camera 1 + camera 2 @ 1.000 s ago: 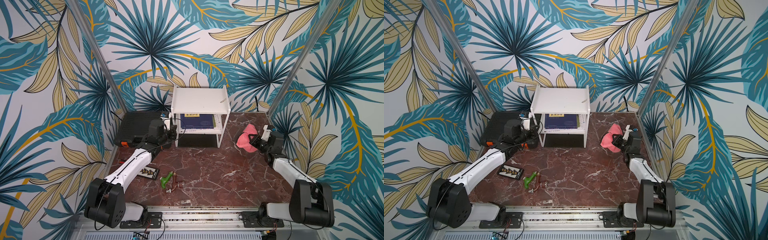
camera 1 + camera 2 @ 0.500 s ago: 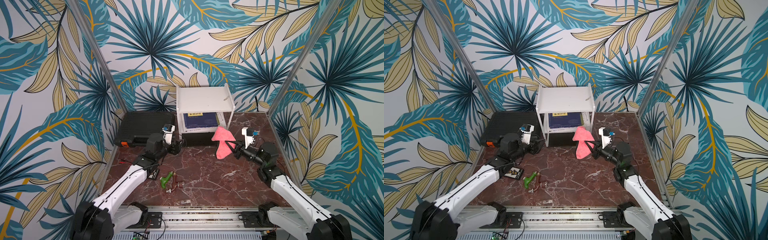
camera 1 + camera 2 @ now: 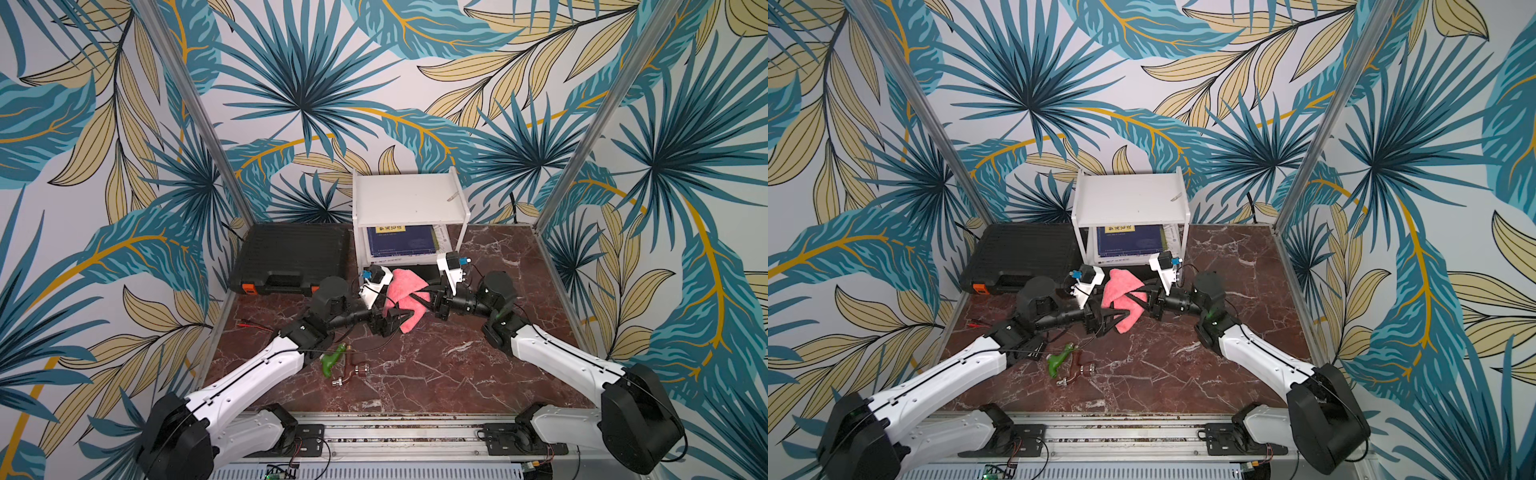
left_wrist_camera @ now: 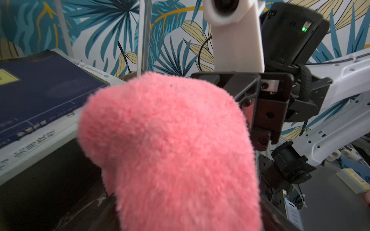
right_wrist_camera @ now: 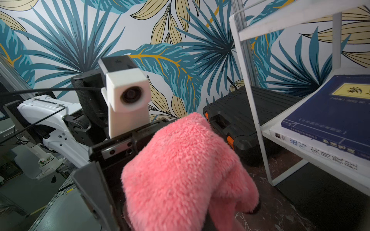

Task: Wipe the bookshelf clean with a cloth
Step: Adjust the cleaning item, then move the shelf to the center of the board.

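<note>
In the last second the right gripper (image 3: 413, 296) has carried the cloth (image 3: 405, 291) in from the 3 o'clock edge of the table to just in front of the bookshelf (image 3: 403, 199). The left gripper (image 3: 400, 319) has left the shelf's 9 o'clock leg to meet it there. The 2 grippers now face each other, the right coming in from 3 o'clock and the left from 8 o'clock.

The right gripper is clamped on the cloth, which hangs from it as a fluffy pink bundle above the marble, at about 12 o'clock from the table's centre. The left gripper's jaws were closed a second ago and now stand spread around the lower part of the bundle. The fabric hides the pads in both wrist views, so I cannot tell whether they touch it.

This looks like a handover or a 2-handed re-grip, not wiping. The cloth is near the shelf's front edge but rests on neither of its 2 boards. The top board is bare except for 1 small scrap at its 3 o'clock side, and a blue book (image 3: 401, 241) lies on the lower board. The black toolcase (image 3: 291, 257) lies at 10 o'clock.
</note>
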`<state>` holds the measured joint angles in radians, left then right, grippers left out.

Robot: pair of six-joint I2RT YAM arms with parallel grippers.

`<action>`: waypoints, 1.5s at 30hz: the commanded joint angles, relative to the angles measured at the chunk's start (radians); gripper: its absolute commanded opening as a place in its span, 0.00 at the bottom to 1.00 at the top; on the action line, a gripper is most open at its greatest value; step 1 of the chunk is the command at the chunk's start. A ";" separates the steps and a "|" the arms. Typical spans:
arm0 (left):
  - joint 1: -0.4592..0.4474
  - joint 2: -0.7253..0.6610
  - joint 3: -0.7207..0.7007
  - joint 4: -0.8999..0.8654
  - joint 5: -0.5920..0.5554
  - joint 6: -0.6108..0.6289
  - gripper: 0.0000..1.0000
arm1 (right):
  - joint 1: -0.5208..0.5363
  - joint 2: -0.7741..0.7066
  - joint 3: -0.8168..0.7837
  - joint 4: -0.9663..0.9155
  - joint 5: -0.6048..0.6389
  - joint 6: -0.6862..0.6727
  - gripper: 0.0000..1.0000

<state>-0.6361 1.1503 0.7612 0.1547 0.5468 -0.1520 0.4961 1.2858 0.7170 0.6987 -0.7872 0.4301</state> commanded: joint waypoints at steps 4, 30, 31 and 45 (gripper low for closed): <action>-0.022 -0.003 0.010 0.064 -0.216 0.016 0.00 | 0.009 -0.023 -0.012 -0.041 0.225 -0.058 0.26; 0.255 -0.185 -0.214 -0.111 -0.671 -0.383 0.00 | -0.186 0.208 0.285 -0.197 0.848 -0.477 0.33; 0.256 -0.166 -0.202 -0.116 -0.666 -0.384 0.00 | -0.186 0.200 0.283 -0.200 0.859 -0.477 0.27; 0.265 -0.039 -0.091 -0.119 -0.515 -0.374 0.00 | -0.367 -0.044 0.070 -0.257 0.614 -0.492 0.00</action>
<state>-0.3779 1.0824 0.6155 0.0097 -0.0330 -0.5438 0.1894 1.2980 0.8104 0.4854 -0.1036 -0.0223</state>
